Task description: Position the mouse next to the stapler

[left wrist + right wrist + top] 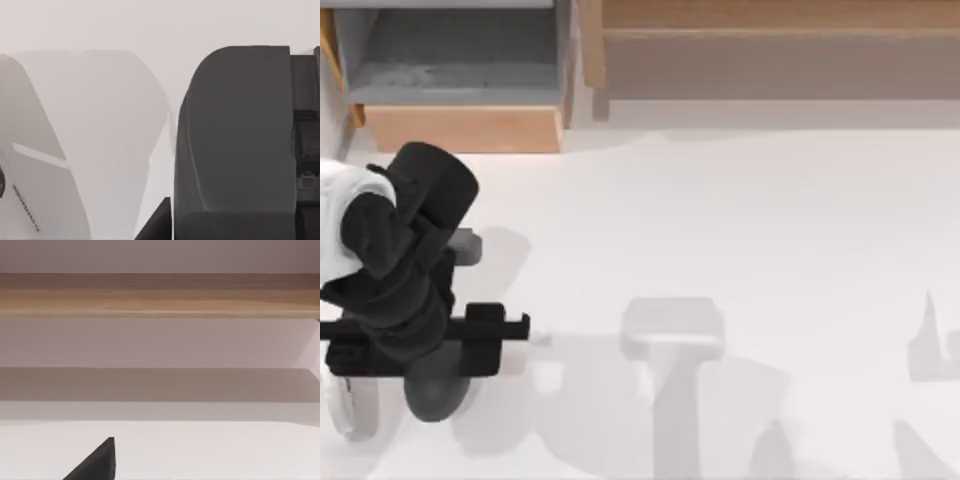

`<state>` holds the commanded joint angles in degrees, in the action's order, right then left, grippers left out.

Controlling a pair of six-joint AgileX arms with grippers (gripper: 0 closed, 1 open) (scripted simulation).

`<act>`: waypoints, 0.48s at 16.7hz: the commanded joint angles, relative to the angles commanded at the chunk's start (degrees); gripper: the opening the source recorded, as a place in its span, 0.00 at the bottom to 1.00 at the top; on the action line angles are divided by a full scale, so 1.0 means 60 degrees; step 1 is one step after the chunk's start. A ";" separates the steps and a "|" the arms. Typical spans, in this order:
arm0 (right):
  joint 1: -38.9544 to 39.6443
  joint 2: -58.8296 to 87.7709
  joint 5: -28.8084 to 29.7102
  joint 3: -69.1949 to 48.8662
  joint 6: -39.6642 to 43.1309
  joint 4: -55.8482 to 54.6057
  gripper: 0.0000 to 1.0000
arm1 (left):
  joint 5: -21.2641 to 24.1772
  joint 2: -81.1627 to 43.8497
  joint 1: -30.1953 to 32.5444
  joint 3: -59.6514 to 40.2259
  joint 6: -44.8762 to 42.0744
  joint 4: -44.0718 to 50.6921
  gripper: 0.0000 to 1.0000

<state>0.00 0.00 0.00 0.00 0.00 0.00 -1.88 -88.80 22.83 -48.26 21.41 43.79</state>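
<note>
— Where's the mouse (436,393) sitting?

— At the near left corner of the worktop (740,230), partly under the left hand (428,345). The stapler (352,406) lies just beside it, closer to the left edge. In the left wrist view the mouse (235,140) is a big dark lump, with the pale stapler (30,175) across a strip of bare worktop

— Is the left hand pinching it?

— I can't tell. The hand sits right over the mouse, but whether it is spread or pressed onto the shell isn't visible

— How would you expect the mouse to handle?

— Light and stiff, I'd judge, with a smooth, rounded shell that could squirt out of a pinch. The safest hold looks like across its two long flanks, low down where the sides are steepest, not over the domed top. Set it down gently so it doesn't skid into the stapler

— And the right hand (95,462)?

— Parked, facing the wooden shelf (160,295) at the back
</note>
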 joint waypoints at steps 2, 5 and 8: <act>0.0000 0.0000 0.0000 0.0000 0.0000 0.0000 1.00 | -0.0009 0.0010 -0.0001 -0.0008 0.0002 -0.0061 0.00; 0.0000 0.0000 0.0000 0.0000 0.0000 0.0000 1.00 | -0.0018 0.0035 -0.0002 -0.0026 0.0012 -0.0191 0.00; 0.0000 0.0000 0.0000 0.0000 0.0000 0.0000 1.00 | -0.0021 0.0060 -0.0004 -0.0047 0.0017 -0.0346 0.00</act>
<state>0.00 0.00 0.00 0.00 0.00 0.00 -2.01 -88.44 22.80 -48.54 21.51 41.72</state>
